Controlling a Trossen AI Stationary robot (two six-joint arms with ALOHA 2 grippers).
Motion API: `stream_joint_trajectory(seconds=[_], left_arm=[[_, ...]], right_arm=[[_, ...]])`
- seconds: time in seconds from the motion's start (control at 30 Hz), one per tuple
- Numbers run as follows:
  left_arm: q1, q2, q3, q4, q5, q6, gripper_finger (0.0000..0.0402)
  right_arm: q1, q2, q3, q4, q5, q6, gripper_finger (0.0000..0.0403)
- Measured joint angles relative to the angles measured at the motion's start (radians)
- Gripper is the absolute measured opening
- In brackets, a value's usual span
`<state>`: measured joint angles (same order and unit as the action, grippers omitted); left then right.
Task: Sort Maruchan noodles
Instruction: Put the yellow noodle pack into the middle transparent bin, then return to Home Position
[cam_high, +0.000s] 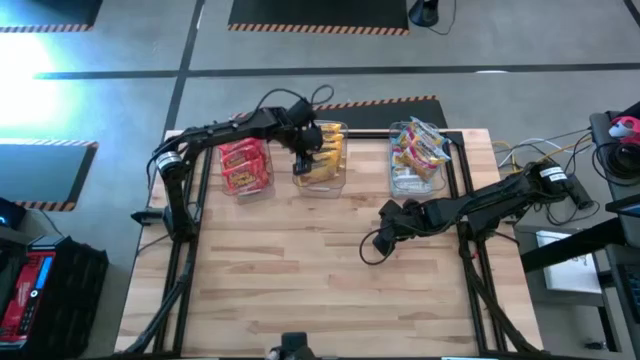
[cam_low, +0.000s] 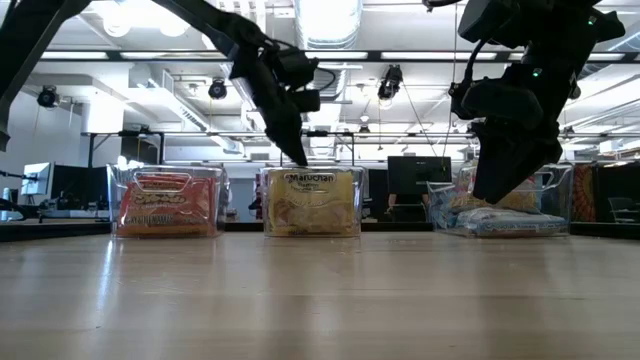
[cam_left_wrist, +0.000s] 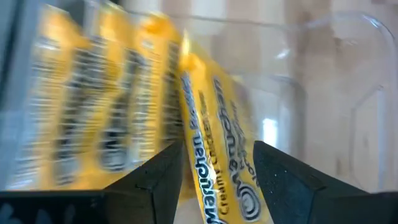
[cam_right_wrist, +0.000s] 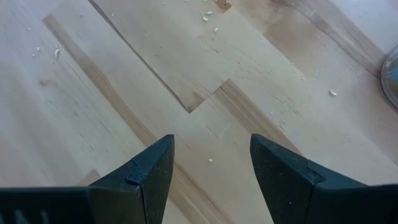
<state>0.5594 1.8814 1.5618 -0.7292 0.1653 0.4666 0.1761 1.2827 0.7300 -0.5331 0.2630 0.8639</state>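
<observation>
The Maruchan noodles sit sorted in three clear bins along the far edge. Red packets (cam_high: 243, 165) fill the left bin, yellow packets (cam_high: 328, 160) the middle one and pink-yellow packets (cam_high: 418, 155) the right one. My left gripper (cam_high: 305, 160) reaches down over the middle bin (cam_low: 310, 202), open. In the left wrist view a yellow packet (cam_left_wrist: 214, 143) stands tilted on edge between its fingers (cam_left_wrist: 217, 155), beside the other yellow packets (cam_left_wrist: 93, 99). My right gripper (cam_high: 383, 238) hovers open over bare table, nearer than the right bin (cam_low: 500, 215), empty (cam_right_wrist: 211, 146). My left gripper is above the middle bin, and its open fingers (cam_left_wrist: 161, 177) are over the tilted yellow packet. In the left wrist view the left-hand finger does not touch it, but I cannot tell whether the right-hand one does. The packet rests inside the bin, leaning toward the other packets.
Bare wooden tabletop (cam_high: 300, 280) stretches across the near half. Crumbs (cam_right_wrist: 208, 15) dot the wood below my right gripper. Cables (cam_high: 530, 155) lie off the table's right side.
</observation>
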Motion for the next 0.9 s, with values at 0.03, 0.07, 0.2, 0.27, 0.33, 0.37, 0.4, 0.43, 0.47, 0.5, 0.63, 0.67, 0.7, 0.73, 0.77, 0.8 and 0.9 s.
stream_joint_trajectory(seconds=[0.03, 0.07, 0.2, 0.27, 0.33, 0.37, 0.4, 0.43, 0.47, 0.5, 0.63, 0.67, 0.7, 0.73, 0.77, 0.8, 0.9], left_arm=[[0.006, -0.001, 0.024, -0.015, -0.016, 0.003, 0.0176], [0.013, -0.001, 0.049, -0.032, -0.024, 0.005, 0.0175], [0.047, -0.02, 0.126, -0.113, 0.008, -0.011, 0.0174], [0.071, -0.053, 0.129, -0.151, 0.05, -0.022, 0.0174], [0.1, -0.1, 0.105, -0.156, 0.079, -0.054, 0.0174], [0.116, -0.131, 0.085, -0.157, 0.089, -0.074, 0.0174], [0.13, -0.162, 0.062, -0.157, 0.088, -0.089, 0.0174], [0.145, -0.2, 0.032, -0.15, 0.088, -0.104, 0.0174], [0.157, -0.242, -0.003, -0.144, 0.087, -0.124, 0.0174], [0.165, -0.288, -0.042, -0.136, 0.086, -0.14, 0.0174], [0.172, -0.515, -0.243, -0.043, 0.086, -0.229, 0.0174], [0.172, -0.576, -0.299, -0.008, 0.086, -0.262, 0.0174], [0.172, -0.639, -0.355, 0.028, 0.084, -0.295, 0.0174], [0.171, -0.705, -0.412, 0.072, 0.083, -0.323, 0.0174], [0.17, -0.767, -0.464, 0.115, 0.08, -0.356, 0.0174], [0.168, -0.826, -0.511, 0.151, 0.08, -0.387, 0.0174], [0.165, -0.986, -0.631, 0.213, 0.08, -0.446, 0.0174]], right_arm=[[0.0, 0.0, 0.0, 0.0, 0.0, 0.0, 0.0201], [0.0, 0.0, 0.0, 0.0, 0.0, 0.0, 0.0201], [0.0, 0.0, 0.0, 0.0, 0.0, 0.0, 0.0201], [0.0, 0.0, 0.0, 0.0, 0.0, 0.0, 0.0201], [0.0, 0.0, 0.0, 0.0, 0.0, 0.0, 0.0201], [0.0, 0.0, 0.0, 0.0, 0.0, 0.0, 0.0201], [0.0, 0.0, 0.0, 0.0, 0.0, 0.0, 0.0201], [0.0, 0.0, 0.0, 0.0, 0.0, 0.0, 0.0201], [0.0, 0.0, 0.0, 0.0, 0.0, 0.0, 0.0201], [0.0, 0.0, 0.0, 0.0, 0.0, 0.0, 0.0201], [0.0, 0.0, 0.0, 0.0, 0.0, 0.0, 0.0201], [0.0, 0.0, 0.0, 0.0, 0.0, 0.0, 0.0201], [0.0, 0.0, 0.0, 0.0, 0.0, 0.0, 0.0201], [0.0, 0.0, 0.0, 0.0, 0.0, 0.0, 0.0201], [0.0, 0.0, 0.0, 0.0, 0.0, 0.0, 0.0201], [0.0, 0.0, 0.0, 0.0, 0.0, 0.0, 0.0201], [0.0, 0.0, 0.0, 0.0, 0.0, 0.0, 0.0201]])
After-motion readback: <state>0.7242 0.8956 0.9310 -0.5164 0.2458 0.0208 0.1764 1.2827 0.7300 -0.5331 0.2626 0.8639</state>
